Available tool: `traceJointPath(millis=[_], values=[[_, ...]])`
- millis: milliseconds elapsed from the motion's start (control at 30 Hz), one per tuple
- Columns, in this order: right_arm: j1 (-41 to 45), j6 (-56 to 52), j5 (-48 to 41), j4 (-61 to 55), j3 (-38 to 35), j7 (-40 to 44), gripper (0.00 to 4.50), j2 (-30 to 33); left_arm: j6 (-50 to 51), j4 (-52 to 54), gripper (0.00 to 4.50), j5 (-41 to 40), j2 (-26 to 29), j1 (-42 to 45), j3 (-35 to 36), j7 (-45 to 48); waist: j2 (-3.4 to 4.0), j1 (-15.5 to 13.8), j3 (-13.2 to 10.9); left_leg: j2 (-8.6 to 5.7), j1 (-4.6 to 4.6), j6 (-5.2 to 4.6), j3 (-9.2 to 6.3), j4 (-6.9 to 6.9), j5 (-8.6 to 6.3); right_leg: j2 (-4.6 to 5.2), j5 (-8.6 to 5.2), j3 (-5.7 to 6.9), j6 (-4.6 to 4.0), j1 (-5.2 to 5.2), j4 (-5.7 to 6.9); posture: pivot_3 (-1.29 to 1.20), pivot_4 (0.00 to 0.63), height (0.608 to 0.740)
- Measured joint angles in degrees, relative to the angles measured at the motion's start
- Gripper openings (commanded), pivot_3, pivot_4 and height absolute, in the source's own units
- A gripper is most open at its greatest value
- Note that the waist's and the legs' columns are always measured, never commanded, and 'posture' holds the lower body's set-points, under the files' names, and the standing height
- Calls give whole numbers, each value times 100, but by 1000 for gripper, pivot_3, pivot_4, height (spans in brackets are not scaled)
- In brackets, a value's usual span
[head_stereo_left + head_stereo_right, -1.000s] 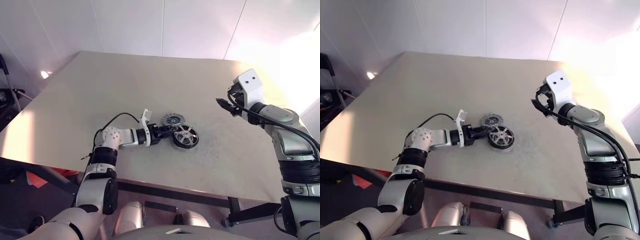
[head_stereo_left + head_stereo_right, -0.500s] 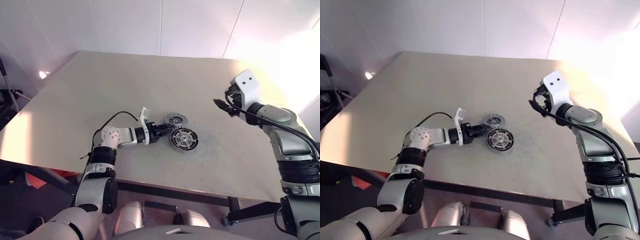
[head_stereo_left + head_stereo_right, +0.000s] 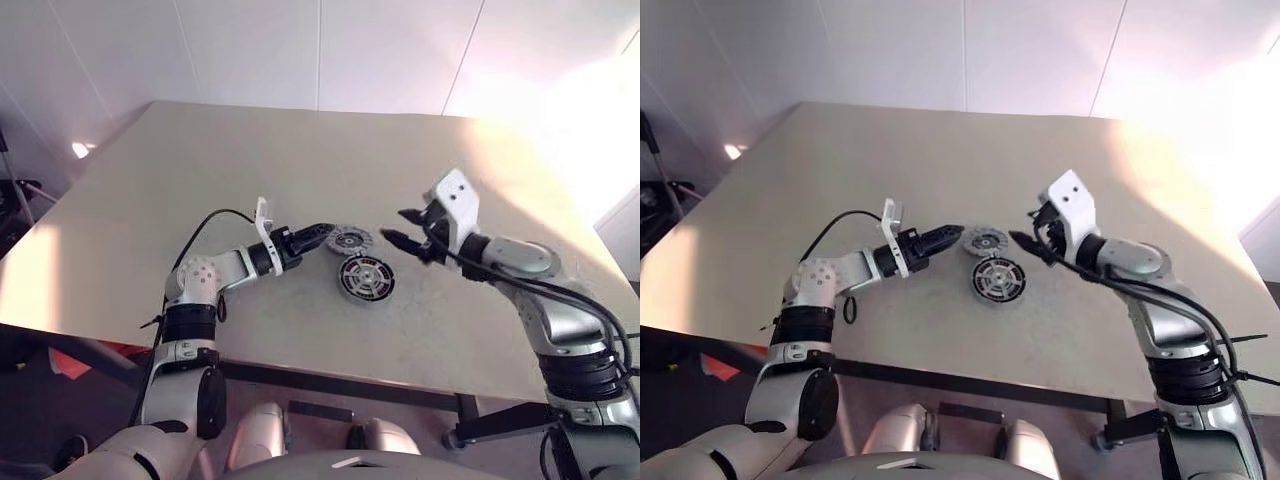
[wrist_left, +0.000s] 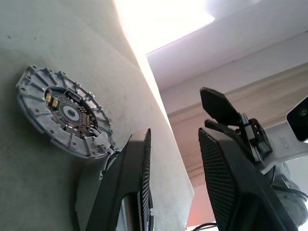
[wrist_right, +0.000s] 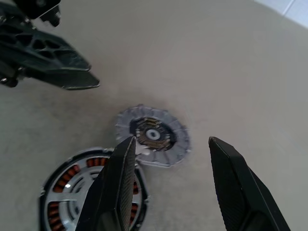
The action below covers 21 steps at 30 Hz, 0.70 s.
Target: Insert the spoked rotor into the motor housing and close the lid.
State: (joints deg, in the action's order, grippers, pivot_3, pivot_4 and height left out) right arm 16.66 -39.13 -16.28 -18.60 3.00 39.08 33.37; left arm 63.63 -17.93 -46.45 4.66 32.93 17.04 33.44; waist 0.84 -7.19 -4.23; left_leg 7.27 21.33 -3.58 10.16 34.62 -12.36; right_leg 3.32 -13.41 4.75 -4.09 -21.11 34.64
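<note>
Counter [image 3: 150, 230]: large beige top, the parts lying near its middle.

Right arm: reaches in from the right, its pincer [image 3: 400, 227] hanging above the counter just right of the parts, fingers spread apart, nothing between them. In the right wrist view the lid shows in the gap between the two fingers [image 5: 120, 183], lying on the counter below them.

Left arm: reaches in from the left, its pincer [image 3: 318, 233] raised just left of the lid. Fingers [image 4: 130, 187] parted by a narrow gap, nothing between them. Not touching any part.

Motor housing [image 3: 366, 278]: round dark cup, lying flat on the counter on the near side of the lid. Copper-coloured ring visible inside it [image 5: 91, 192]. The spoked rotor [image 3: 367, 276] sits in the housing, pale spokes and hub lying over the copper ring, roughly centred in the cup. Housing open on top.

Lid [image 3: 349, 240]: small grey ribbed disc with dark centre, lying flat on the counter just beyond the housing, edges close together or touching; cannot tell which. It lies between the two pincers.
</note>
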Motion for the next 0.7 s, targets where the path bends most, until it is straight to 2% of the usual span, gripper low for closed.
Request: traceJointPath(millis=[267, 533, 700], values=[[-227, -49, 65, 23, 373, -68, 2689, -144, -452, 207, 1693, 308, 601, -264, -380, 305, 1, 6, -1, 0, -18, 12, 0, -2, 4, 0, -22, 0, 39, 13, 3, 0, 0, 740], [-366, 19, 235, 489, 578, -128, 2689, -265, -728, 194, 1693, 521, 716, -387, -434, 329, 1, 7, -1, 0, -15, 14, 0, -2, 4, 0, -2, 0, 5, 13, 2, 0, 0, 740], [-370, 362, 318, 782, 644, -190, 2689, -415, -844, 158, 1693, 608, 728, -392, -499, 323, -2, 10, 1, 0, -46, 15, 0, -2, 5, 0, -22, 0, 39, 39, 2, 0, 0, 740]])
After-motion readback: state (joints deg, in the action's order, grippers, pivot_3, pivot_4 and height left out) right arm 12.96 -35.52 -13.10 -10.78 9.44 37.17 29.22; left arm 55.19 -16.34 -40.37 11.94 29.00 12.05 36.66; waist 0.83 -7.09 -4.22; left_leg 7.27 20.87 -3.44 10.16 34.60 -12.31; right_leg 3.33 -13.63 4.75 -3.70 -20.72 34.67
